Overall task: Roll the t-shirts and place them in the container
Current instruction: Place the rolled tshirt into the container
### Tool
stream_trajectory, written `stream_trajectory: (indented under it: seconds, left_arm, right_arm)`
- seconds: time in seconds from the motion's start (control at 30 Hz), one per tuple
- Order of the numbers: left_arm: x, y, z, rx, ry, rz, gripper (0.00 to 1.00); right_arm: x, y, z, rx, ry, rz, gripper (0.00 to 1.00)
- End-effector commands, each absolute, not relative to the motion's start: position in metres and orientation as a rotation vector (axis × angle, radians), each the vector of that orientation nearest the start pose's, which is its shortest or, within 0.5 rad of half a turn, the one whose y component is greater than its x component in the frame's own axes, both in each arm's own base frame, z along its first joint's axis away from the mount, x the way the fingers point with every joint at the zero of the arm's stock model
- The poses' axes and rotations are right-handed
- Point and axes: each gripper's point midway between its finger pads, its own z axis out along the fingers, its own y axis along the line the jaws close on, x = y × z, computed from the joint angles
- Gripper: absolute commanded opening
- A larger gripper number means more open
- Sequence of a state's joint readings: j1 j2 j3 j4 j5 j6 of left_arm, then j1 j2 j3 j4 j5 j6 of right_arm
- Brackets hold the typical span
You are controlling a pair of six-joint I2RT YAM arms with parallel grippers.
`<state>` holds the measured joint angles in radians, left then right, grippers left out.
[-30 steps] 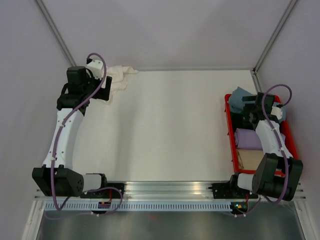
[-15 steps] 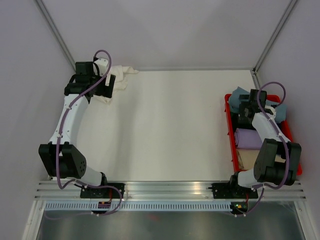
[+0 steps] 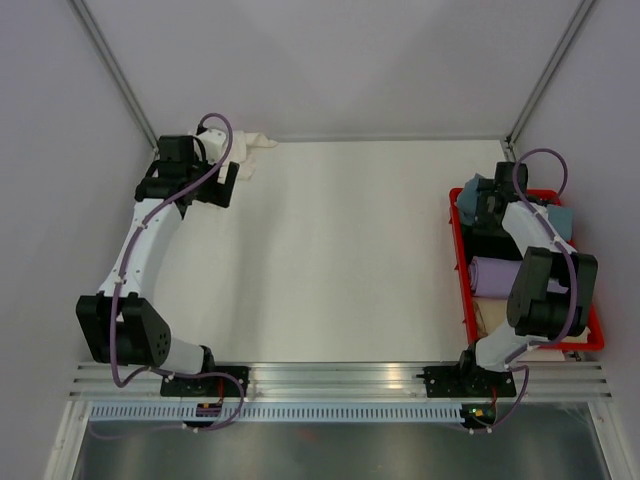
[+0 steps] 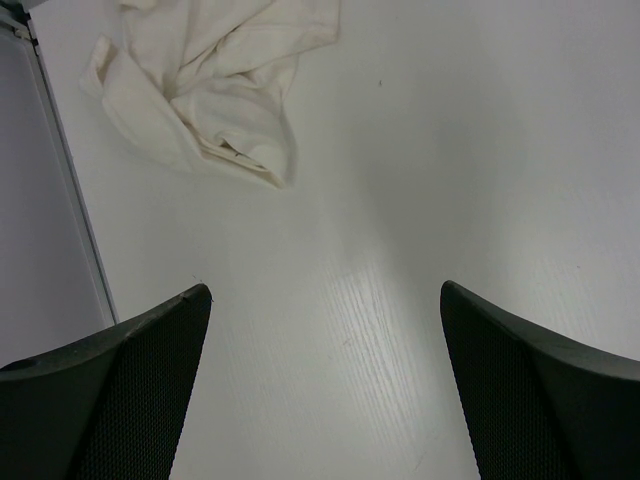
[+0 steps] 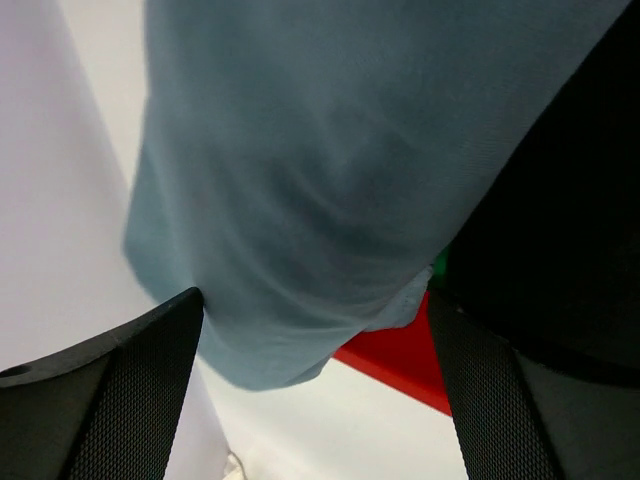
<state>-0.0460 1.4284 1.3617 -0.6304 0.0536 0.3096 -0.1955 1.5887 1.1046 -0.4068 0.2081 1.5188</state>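
Observation:
A crumpled cream-white t-shirt [image 4: 215, 90] lies in the table's far left corner [image 3: 252, 145]. My left gripper [image 4: 325, 290] hovers open just short of it over bare tabletop, partly covering it in the top view [image 3: 222, 183]. A dusty blue-grey t-shirt [image 5: 320, 170] drapes over the back end of the red crate [image 5: 400, 358] at the right [image 3: 478, 187]. My right gripper [image 5: 315, 295] is open with its fingers on either side of the shirt's hanging edge, above the crate's back end [image 3: 487, 207].
The red crate [image 3: 458, 255] also holds a rolled purple cloth [image 3: 495, 275] and a tan cloth [image 3: 490, 318]. Grey walls and metal frame posts enclose the table on the left, right and back. The white tabletop [image 3: 340, 250] stretches between the arms.
My left arm has lowered a little, its gripper shifting right beside the cream shirt. My right gripper has moved towards the crate's back end, onto the blue-grey shirt.

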Motion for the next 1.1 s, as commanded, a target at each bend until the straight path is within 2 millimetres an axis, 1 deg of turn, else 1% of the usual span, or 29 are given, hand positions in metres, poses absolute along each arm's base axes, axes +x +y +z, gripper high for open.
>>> stream_trajectory:
  seconds: [0.0,0.03,0.07,0.1,0.13,0.17,0.2,0.23,0.37,0.4,0.53,0.6,0.73,0.8,0.9,0.97,1.0,1.03,1.07]
  left_arm:
    - [0.415,-0.010,0.239,0.417,2.172,0.131,1.00]
    - [0.416,-0.010,0.236,0.423,2.179,0.132,1.00]
    - [0.417,-0.011,0.235,0.430,2.179,0.129,1.00]
    - [0.417,-0.011,0.234,0.434,2.182,0.133,1.00]
    - [0.418,-0.010,0.234,0.437,2.183,0.138,1.00]
    - [0.418,-0.011,0.234,0.436,2.182,0.141,1.00]
    - [0.419,-0.010,0.235,0.435,2.181,0.147,1.00]
    - [0.420,-0.010,0.237,0.440,2.177,0.150,1.00]
    - [0.423,-0.008,0.239,0.463,2.168,0.169,1.00]
    - [0.424,-0.002,0.239,0.456,2.171,0.209,1.00]
    - [0.428,-0.001,0.243,0.456,2.162,0.220,1.00]
    - [0.430,-0.002,0.244,0.457,2.158,0.213,1.00]
    - [0.432,-0.004,0.242,0.457,2.162,0.202,1.00]
    - [0.434,-0.004,0.243,0.459,2.159,0.201,1.00]
    - [0.434,-0.005,0.245,0.467,2.152,0.198,1.00]
    - [0.433,-0.005,0.246,0.476,2.148,0.197,1.00]
    - [0.433,-0.005,0.246,0.480,2.148,0.199,1.00]
    - [0.433,-0.005,0.246,0.480,2.148,0.199,1.00]
    - [0.433,-0.005,0.248,0.479,2.143,0.199,1.00]
  right_arm:
    - [0.438,-0.074,0.132,1.927,1.519,0.359,0.98]
    - [0.442,-0.075,0.134,1.923,1.512,0.367,0.98]
    - [0.450,-0.075,0.144,1.907,1.496,0.384,0.98]
    - [0.453,-0.075,0.147,1.897,1.495,0.376,0.98]
    - [0.452,-0.075,0.139,1.906,1.521,0.340,0.98]
    - [0.457,-0.073,0.143,1.897,1.527,0.338,0.98]
    - [0.458,-0.074,0.141,1.899,1.529,0.328,0.98]
    - [0.457,-0.074,0.135,1.905,1.536,0.305,0.98]
    - [0.448,-0.068,0.113,1.963,1.549,0.264,0.98]
    - [0.446,-0.068,0.110,1.969,1.548,0.255,0.98]
    - [0.442,-0.069,0.106,1.971,1.558,0.217,0.98]
    - [0.441,-0.068,0.108,1.965,1.565,0.202,0.98]
    - [0.429,-0.068,0.100,1.981,1.569,0.144,0.98]
    - [0.422,-0.074,0.095,1.985,1.546,0.106,0.96]
    - [0.427,-0.081,0.098,1.932,1.539,0.084,0.93]
    - [0.434,-0.083,0.100,1.893,1.564,0.081,0.92]
    - [0.438,-0.082,0.093,1.885,1.588,0.072,0.88]
    - [0.440,-0.080,0.091,1.885,1.604,0.077,0.88]
    - [0.445,-0.080,0.093,1.876,1.612,0.080,0.87]
